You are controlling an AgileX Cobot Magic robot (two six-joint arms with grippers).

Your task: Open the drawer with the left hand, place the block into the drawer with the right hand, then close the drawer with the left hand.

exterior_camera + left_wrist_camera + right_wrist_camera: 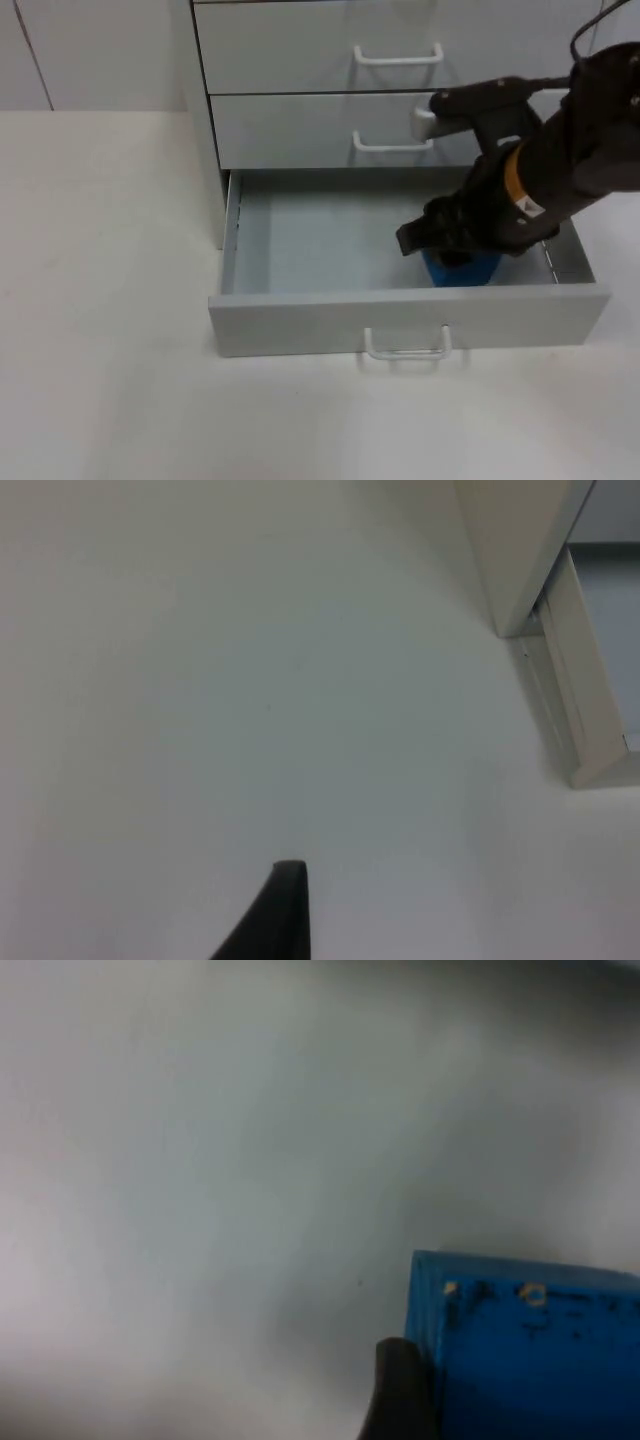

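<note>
Down in the open bottom drawer of the grey cabinet, the right gripper reaches in from the right side, its black fingers closed around the blue block. The block sits low at the drawer's front, a little right of the middle, just behind the front panel, and it looks to be touching the drawer floor, though the arm hides most of it in the top view. In the right wrist view the blue block shows a flat face with small pale marks near its upper edge, and one dark finger lies against its side; pale drawer floor stretches beyond.

The drawer is pulled well out over the white tabletop, its white handle facing forward. Above it, two more drawers stay shut, each with a white handle.

The left arm waits off to the left. In its wrist view a black fingertip hangs over bare tabletop, with the cabinet's corner and the drawer's side rail near the edge. Whether the left gripper's fingers are spread or together I cannot tell.
</note>
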